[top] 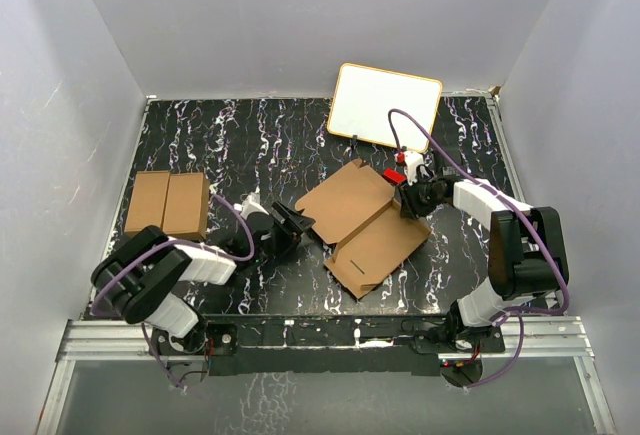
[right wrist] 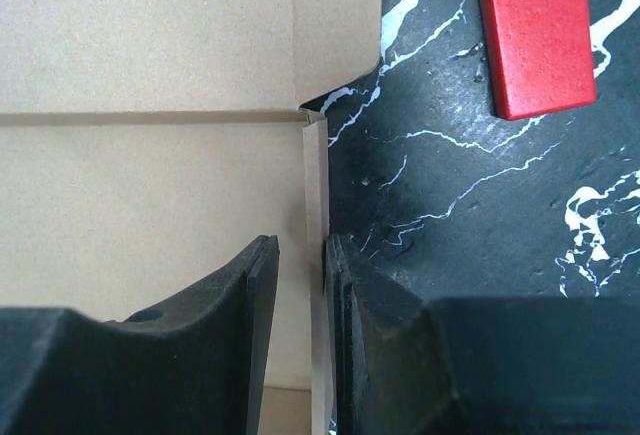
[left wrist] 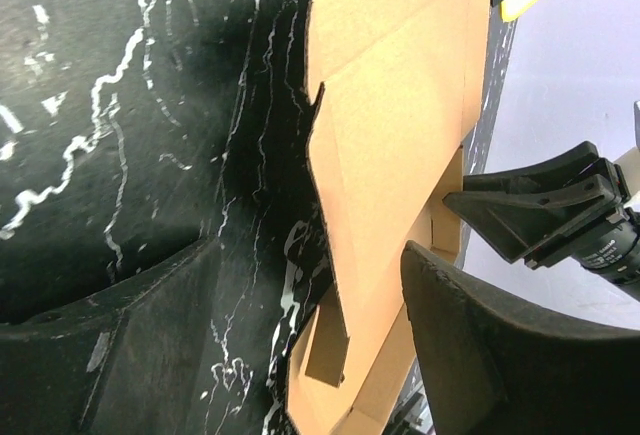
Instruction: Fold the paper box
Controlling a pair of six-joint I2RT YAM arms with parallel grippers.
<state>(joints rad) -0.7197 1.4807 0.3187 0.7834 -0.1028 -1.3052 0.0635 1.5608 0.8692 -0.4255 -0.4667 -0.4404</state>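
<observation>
Mid-table, brown paper box (top: 365,227) lies open with low side walls standing up, set on a diagonal on the black marbled table (top: 230,145). Two broad panels meet at a long crease. A slot is cut near the near-left corner.

Right gripper (top: 408,195) is at the box's far-right edge. Wrist view: its fingers (right wrist: 250,295) stand a narrow gap apart, astride a thin side flap (right wrist: 314,205) that runs along the panel's edge. The flap sits against the finger on the table side. A sliver of cardboard shows between the flap and the other finger. Cannot tell whether the flap is actually pinched.

Left gripper (top: 293,223) is low over the table at the box's left edge, just beside it. Its wrist view shows the jaws spread wide with nothing between the pads; the cardboard's notched edge and a small tab lie out ahead of the gap. No contact visible.

Red block (top: 393,175) lies on the table just beside the right gripper, near the box's far corner but apart from the cardboard.

White board (top: 385,105) with a yellow rim stands at the far edge of the table, beyond the box.

Twin brown cartons (top: 167,205) lie side by side and touching at the left of the table, well apart from the box and beyond the left arm's elbow.
</observation>
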